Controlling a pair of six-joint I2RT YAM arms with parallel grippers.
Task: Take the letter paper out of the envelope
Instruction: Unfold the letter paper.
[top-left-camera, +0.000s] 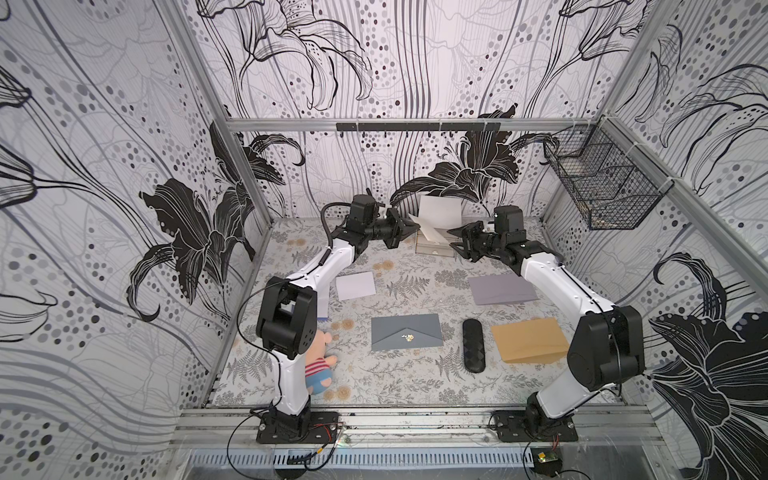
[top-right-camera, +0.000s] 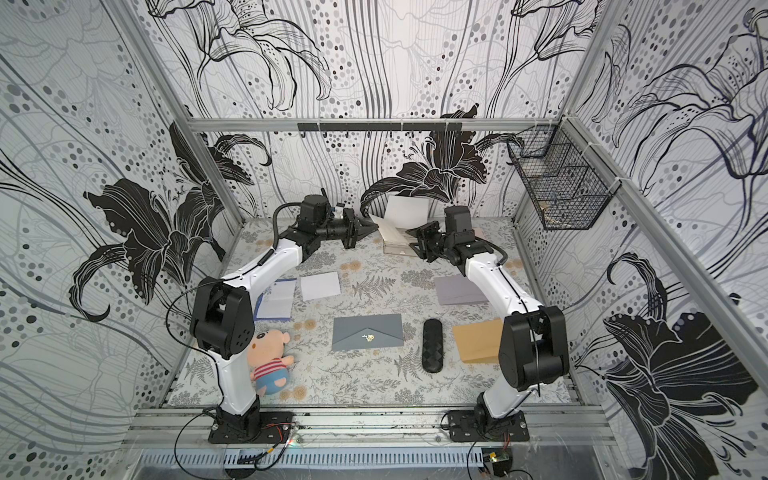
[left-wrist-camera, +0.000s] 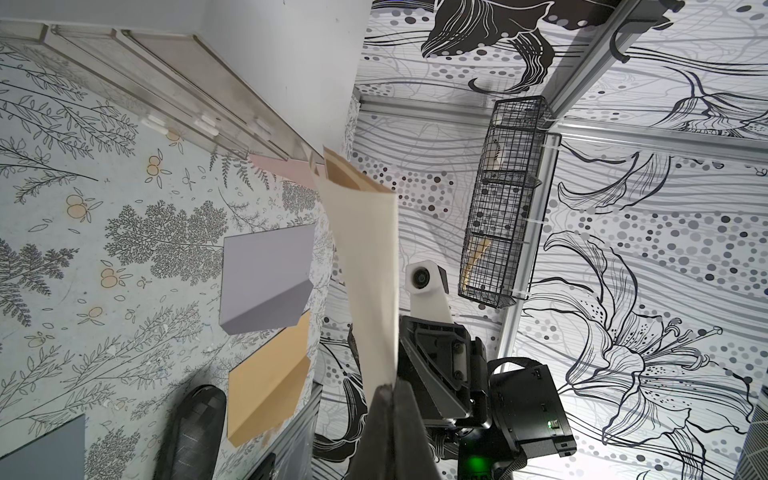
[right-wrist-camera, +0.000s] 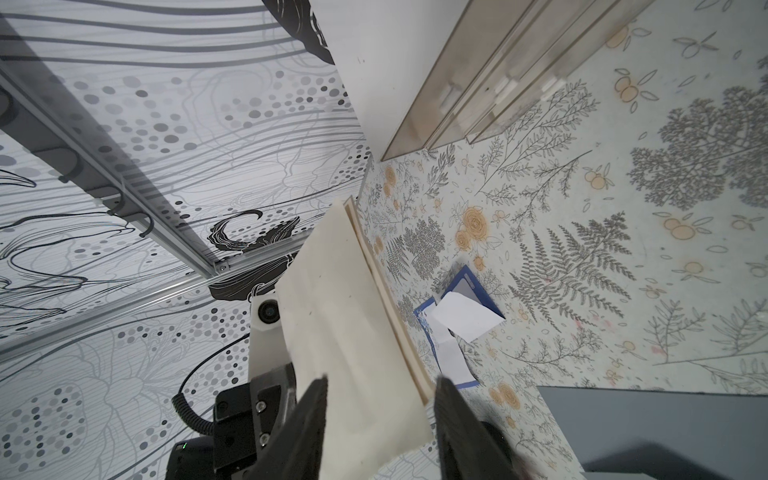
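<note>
We hold the cream envelope in the air over the far middle of the table, between the two arms. It is smooth, matte paper, slightly bowed. The left gripper is clenched flat on one edge of it. The right gripper has its dark fingers parted, with the envelope's other end lying between them; we cannot tell whether they press on it. A tan inner layer shows at the envelope's open end, and we cannot tell whether that is the letter paper.

Under the envelope a clear plastic slotted holder sits on the leaf-printed table cover, with a white sheet upright at its far side.

Nearer to us lie:
- a slate-grey envelope, whose pointed flap carries a small gold mark too small to read
- a lavender envelope
- a kraft-brown envelope
- a flat white sheet
- a blue-edged envelope with white paper on it

A black oblong case with a diamond-quilted surface lies between the grey and brown envelopes. A plush pig in a striped shirt rests near left. A black wire basket hangs on the right wall; it holds pale items we cannot make out.
</note>
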